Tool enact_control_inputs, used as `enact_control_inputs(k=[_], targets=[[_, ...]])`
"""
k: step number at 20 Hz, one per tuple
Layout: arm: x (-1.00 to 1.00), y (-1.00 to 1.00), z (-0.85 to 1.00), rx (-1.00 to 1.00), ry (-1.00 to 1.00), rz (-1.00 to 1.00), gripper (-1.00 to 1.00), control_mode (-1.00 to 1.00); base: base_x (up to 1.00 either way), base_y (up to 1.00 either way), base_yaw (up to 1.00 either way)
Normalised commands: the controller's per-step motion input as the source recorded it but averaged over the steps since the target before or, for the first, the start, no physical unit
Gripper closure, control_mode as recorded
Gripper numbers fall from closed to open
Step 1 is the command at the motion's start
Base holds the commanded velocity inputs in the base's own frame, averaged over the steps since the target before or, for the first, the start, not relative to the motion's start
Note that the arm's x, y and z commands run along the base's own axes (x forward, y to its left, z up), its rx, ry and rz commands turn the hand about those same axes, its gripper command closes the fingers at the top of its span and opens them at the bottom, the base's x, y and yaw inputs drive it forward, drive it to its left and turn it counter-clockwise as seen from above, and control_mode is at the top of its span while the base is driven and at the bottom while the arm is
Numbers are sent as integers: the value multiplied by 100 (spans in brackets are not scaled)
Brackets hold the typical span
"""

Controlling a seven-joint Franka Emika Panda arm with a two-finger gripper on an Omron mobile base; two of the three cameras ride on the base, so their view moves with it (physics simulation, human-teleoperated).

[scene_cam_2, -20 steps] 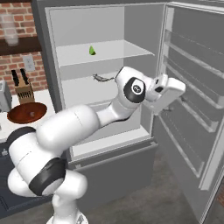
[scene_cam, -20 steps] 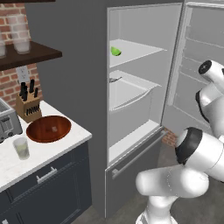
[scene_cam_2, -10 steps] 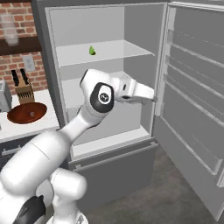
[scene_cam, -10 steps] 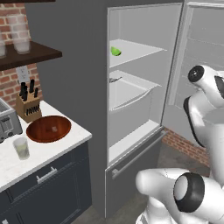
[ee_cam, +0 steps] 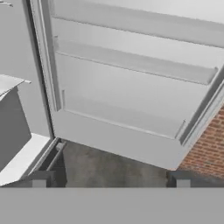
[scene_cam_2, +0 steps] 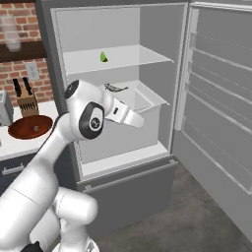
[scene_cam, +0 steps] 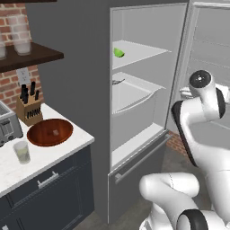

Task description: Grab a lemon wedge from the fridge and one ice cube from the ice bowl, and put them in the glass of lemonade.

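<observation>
Lemon wedge (scene_cam_2: 104, 57) lying on the upper shelf (scene_cam_2: 128, 55) of the open fridge (scene_cam: 134, 112), above and behind the hand (ee_cam: 109, 179). Hand hanging empty, fingers (ee_cam: 40, 178) spread wide, facing the door (ee_cam: 131, 87). Bowl (scene_cam: 50, 132) and lemonade glass (scene_cam: 22, 152) sitting on the counter (scene_cam: 54, 155), well apart.

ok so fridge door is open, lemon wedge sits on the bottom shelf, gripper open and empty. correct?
Not quite: the lemon wedge sits on the top shelf of the fridge, as the right base view shows. The rest holds: door open, gripper open and empty.
</observation>
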Motion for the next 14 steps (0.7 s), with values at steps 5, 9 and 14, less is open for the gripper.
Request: enact_control_inputs(k=[5,9,14], targets=[[-4,87,33,38,15,46,-100,-100,0,0,0],[-44,71,11,26,24,57,-100,-100,0,0,0],[-92,70,-5,21,3,52,-100,-100,0,0,0]])
